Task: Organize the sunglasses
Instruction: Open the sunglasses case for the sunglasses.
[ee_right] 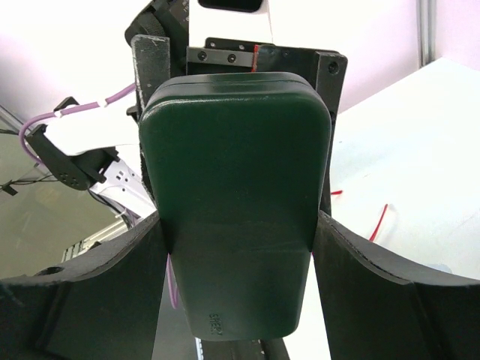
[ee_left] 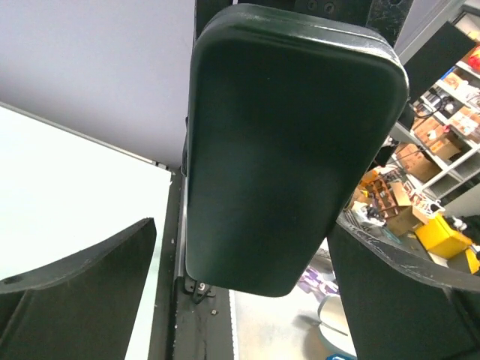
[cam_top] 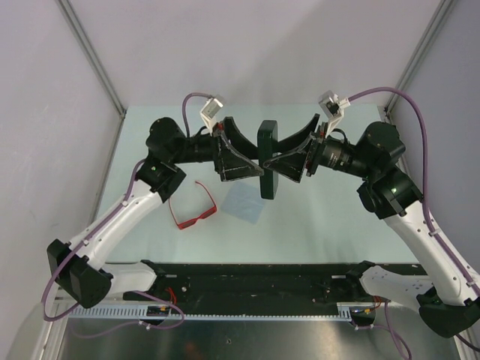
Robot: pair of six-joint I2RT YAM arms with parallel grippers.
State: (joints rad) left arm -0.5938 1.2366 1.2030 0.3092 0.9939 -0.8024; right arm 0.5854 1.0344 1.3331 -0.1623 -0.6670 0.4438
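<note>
A dark green closed case (cam_top: 268,160) hangs on end above the middle of the table. My right gripper (cam_top: 276,159) is shut on it, and in the right wrist view both fingers (ee_right: 142,270) press the sides of the case (ee_right: 236,210). My left gripper (cam_top: 255,161) faces it from the other side, open. In the left wrist view the case (ee_left: 285,142) fills the space ahead, with a clear gap to the left finger (ee_left: 75,292). The red sunglasses (cam_top: 196,212) lie unfolded on the table at front left, under the left arm.
A pale blue cloth (cam_top: 245,202) lies on the table just below the case, right of the sunglasses. Grey walls close in the table at the back and on both sides. The black base rail (cam_top: 255,274) runs along the near edge.
</note>
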